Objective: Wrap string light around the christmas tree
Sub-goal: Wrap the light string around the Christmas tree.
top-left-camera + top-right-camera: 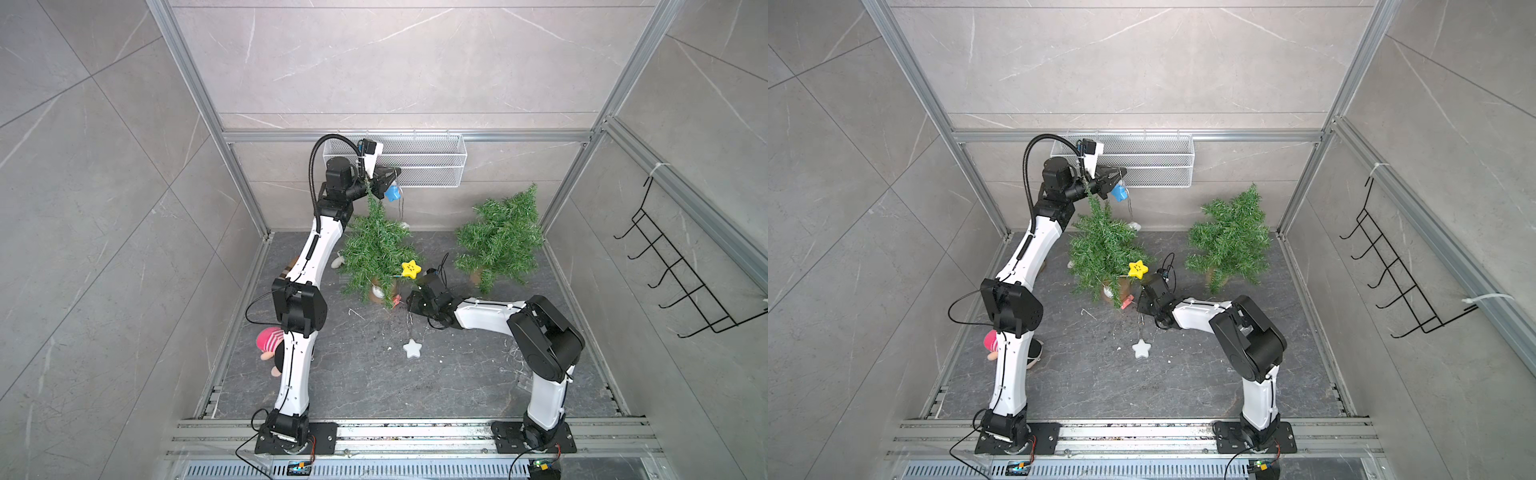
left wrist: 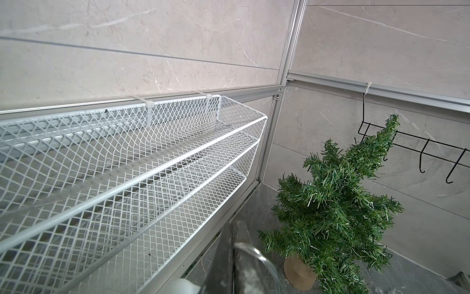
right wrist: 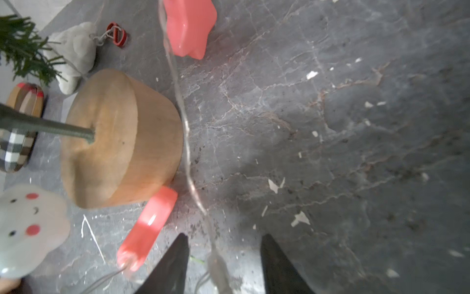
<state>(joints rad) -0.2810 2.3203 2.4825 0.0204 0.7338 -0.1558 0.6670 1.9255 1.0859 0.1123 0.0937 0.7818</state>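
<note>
The christmas tree (image 1: 376, 249) stands on a wooden base (image 3: 119, 137) at the back middle of the floor. The string light is a thin wire (image 3: 187, 142) carrying star lamps: blue (image 1: 392, 193), yellow (image 1: 411, 269), white (image 1: 412, 348) and pink (image 3: 189, 26). My left gripper (image 1: 384, 180) is level with the treetop, shut on the wire beside the blue star; a clear loop of wire (image 2: 254, 252) crosses its closed fingers. My right gripper (image 3: 223, 238) is low beside the base, open, with the wire and a small bulb running between its fingers untouched.
A second tree (image 1: 498, 241) stands at the back right. A white mesh basket (image 1: 415, 160) hangs on the back wall just behind my left gripper. A black hook rack (image 1: 681, 266) is on the right wall. A plush doll (image 1: 270, 345) lies by the left arm. Small ornaments (image 3: 73, 51) lie near the base.
</note>
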